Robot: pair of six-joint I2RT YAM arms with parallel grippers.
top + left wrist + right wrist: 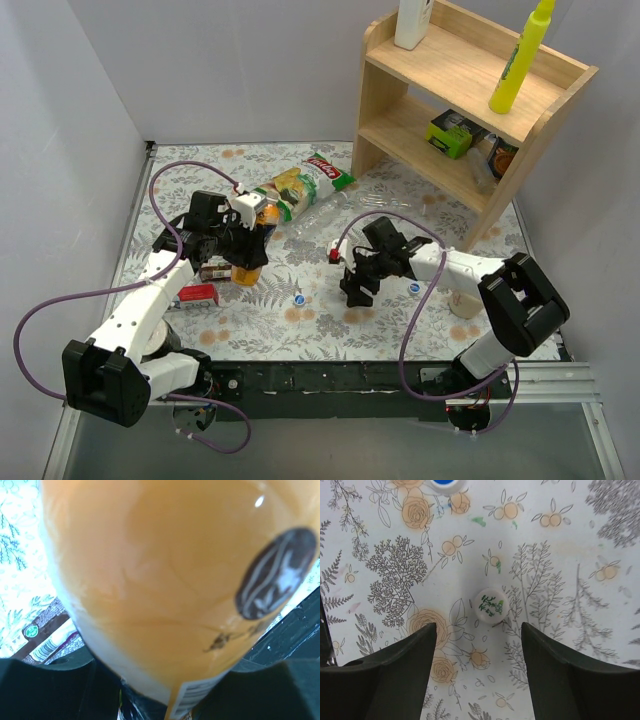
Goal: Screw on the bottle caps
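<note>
the left arm folds in over the flowered table [330, 335], wrist turned down, left claw [245, 250] clamped narrow on the orange bottle [247, 272], held upright left of centre. seen from that wrist, the orange bottle [165, 580] fills the frame: cloudy orange liquid, a dark oval mark on its side, a barcode strip near the bottom. whether its neck is capped cannot be told. the right arm reaches in from the right, elbow bent, right claw [355, 295] pointing down at the cloth. the right claw [478, 627] stands wide, gripping nothing; the white-green cap [490, 606] lies flat, top up, just ahead of the gap, touching neither of the fingers [385, 670]. a blue cap [299, 299] rests on the cloth between the arms.
</note>
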